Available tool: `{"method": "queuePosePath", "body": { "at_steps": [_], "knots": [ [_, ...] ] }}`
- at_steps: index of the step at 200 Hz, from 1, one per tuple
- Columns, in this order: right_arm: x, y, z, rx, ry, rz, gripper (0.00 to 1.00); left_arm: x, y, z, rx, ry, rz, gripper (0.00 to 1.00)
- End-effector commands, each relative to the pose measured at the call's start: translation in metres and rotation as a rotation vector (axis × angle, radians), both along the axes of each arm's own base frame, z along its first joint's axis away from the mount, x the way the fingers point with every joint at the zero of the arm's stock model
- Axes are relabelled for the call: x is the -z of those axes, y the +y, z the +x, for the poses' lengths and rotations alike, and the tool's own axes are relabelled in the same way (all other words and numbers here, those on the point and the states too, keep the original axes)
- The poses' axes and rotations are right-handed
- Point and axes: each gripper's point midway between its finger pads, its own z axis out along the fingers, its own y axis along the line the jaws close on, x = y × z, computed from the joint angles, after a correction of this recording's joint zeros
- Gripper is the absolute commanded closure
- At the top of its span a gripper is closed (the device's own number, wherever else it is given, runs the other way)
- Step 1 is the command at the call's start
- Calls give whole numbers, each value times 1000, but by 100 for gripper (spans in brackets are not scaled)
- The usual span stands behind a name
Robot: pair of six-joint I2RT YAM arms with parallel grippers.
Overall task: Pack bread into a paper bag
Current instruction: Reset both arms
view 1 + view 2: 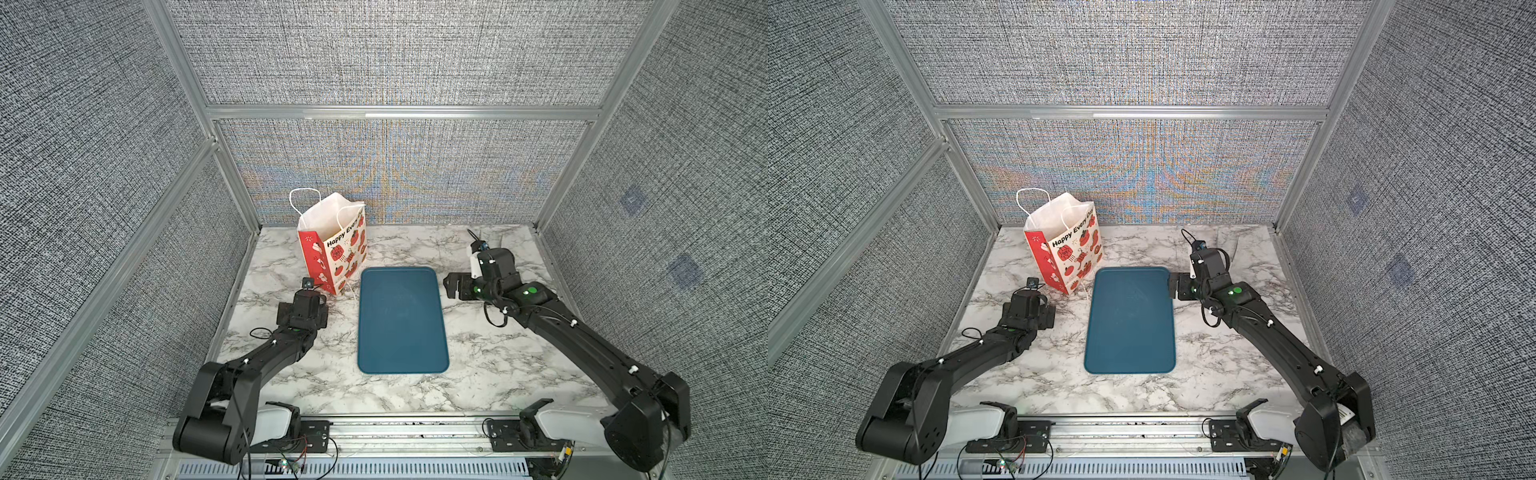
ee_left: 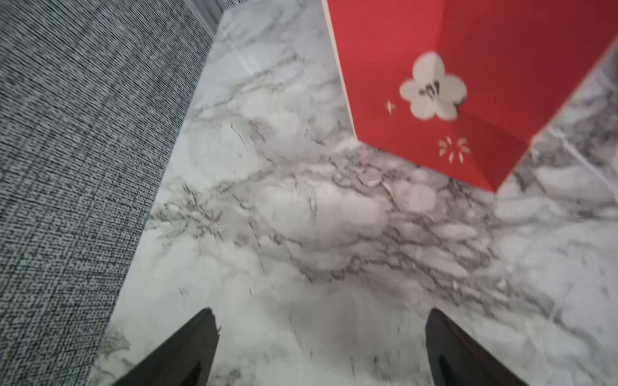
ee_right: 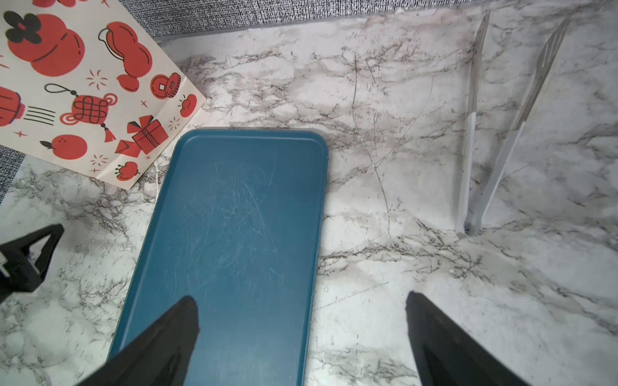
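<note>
The paper bag (image 1: 332,249) (image 1: 1065,253) stands upright and open at the back left of the marble table, white inside, with red sides (image 2: 434,83) and a printed white front (image 3: 83,90). No bread shows in any view. My left gripper (image 1: 302,318) (image 1: 1027,313) (image 2: 321,314) hangs open over bare marble just in front of the bag's red side. My right gripper (image 1: 453,284) (image 1: 1177,286) (image 3: 301,300) is open too, straddling the right edge of the blue tray, with nothing between its fingers.
A blue rectangular tray (image 1: 401,320) (image 1: 1129,320) (image 3: 234,217) lies bare in the table's middle, right of the bag. Metal tongs (image 3: 501,133) lie at the back right. Grey fabric walls with aluminium posts enclose the table on three sides.
</note>
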Motion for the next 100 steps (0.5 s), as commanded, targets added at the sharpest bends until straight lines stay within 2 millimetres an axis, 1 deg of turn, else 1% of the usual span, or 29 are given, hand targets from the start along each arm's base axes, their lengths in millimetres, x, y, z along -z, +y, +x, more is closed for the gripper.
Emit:
{"method": "queuePosePath", "body": {
  "at_steps": [1,11,22,32,39,50,58,59,62,70,81,94,100],
  "knots": [
    [2,4,-11,-24,30,27,1,-43,1,40,-16,-228,12,0],
    [1,4,-12,-34,19,24,1,-42,-3,47,-1,-246,5,0],
    [1,3,-12,-38,15,11,1,-37,-4,51,10,-269,7,0],
    [1,2,-11,-39,19,1,1,-37,8,48,-49,-280,-6,0],
    [3,2,-11,-42,26,-7,1,-36,11,46,-35,-288,-53,0],
    [5,1,-11,-39,28,-17,1,-32,13,42,-1,-308,-118,0],
    [7,-2,-10,-25,25,-26,1,-28,13,40,10,-323,-133,1],
    [7,-2,-10,-22,24,-27,1,-29,13,40,12,-331,-134,1],
    [8,-4,-10,-16,22,-31,1,-24,12,39,20,-334,-134,1],
    [10,-6,-8,-1,14,-37,1,-24,6,42,58,-364,-136,1],
    [14,-8,-8,13,6,-36,1,-23,14,46,7,-350,-135,1],
    [17,-9,-6,16,-9,-41,1,-20,15,44,8,-289,-145,1],
    [16,-11,-5,23,-27,-49,1,-20,15,44,8,-302,-148,1]
  ]
}}
